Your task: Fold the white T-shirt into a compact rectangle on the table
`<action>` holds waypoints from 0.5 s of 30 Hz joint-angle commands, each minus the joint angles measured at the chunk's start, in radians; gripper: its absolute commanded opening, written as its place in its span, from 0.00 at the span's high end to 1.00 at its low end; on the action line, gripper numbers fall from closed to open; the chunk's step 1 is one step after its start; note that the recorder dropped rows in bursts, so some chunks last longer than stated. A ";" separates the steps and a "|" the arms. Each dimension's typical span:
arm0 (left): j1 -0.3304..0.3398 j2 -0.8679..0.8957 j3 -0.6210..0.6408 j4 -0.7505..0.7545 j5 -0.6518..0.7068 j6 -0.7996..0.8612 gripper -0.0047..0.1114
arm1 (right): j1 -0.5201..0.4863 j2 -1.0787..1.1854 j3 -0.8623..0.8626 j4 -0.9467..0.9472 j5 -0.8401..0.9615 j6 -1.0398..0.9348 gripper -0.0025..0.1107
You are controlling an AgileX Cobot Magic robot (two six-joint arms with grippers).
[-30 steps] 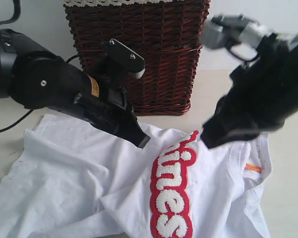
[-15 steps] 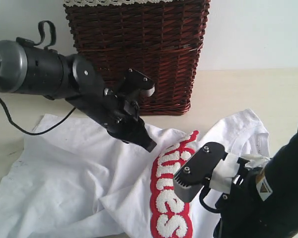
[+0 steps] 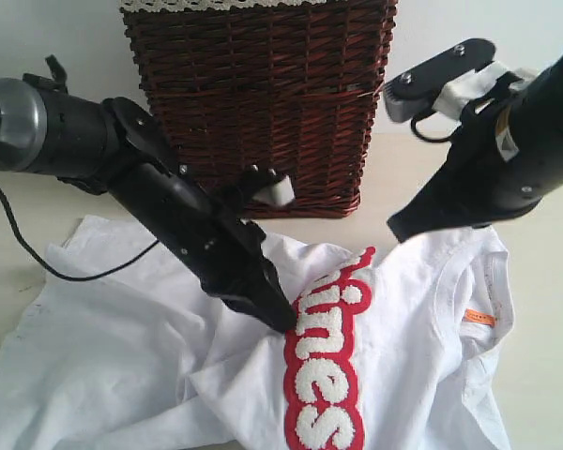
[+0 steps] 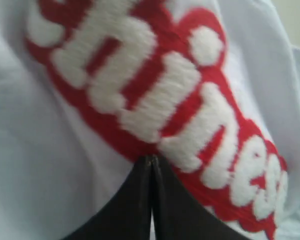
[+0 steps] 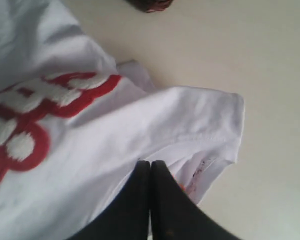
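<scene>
Pale table [image 3: 549, 375] bears the rumpled white T-shirt [image 3: 131, 328], soft and limp, likely best pinched at hem or sleeve; left gripper [image 3: 280, 321] and right gripper [image 3: 399, 230] are closed, empty.

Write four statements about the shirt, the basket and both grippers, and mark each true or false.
1. The white T-shirt lies rumpled on the table, not yet a rectangle. True.
2. The left gripper is open. False: its jaws are shut, tip at the red-edged lettering.
3. The wicker basket stands beyond the shirt. True.
4. The right gripper grips the orange tag. False: it is shut, apart from the tag at the collar.
</scene>
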 commanded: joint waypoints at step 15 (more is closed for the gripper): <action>-0.571 -0.111 0.215 0.099 -0.274 -0.095 0.96 | -0.274 0.380 -0.187 0.533 -0.109 -0.475 0.98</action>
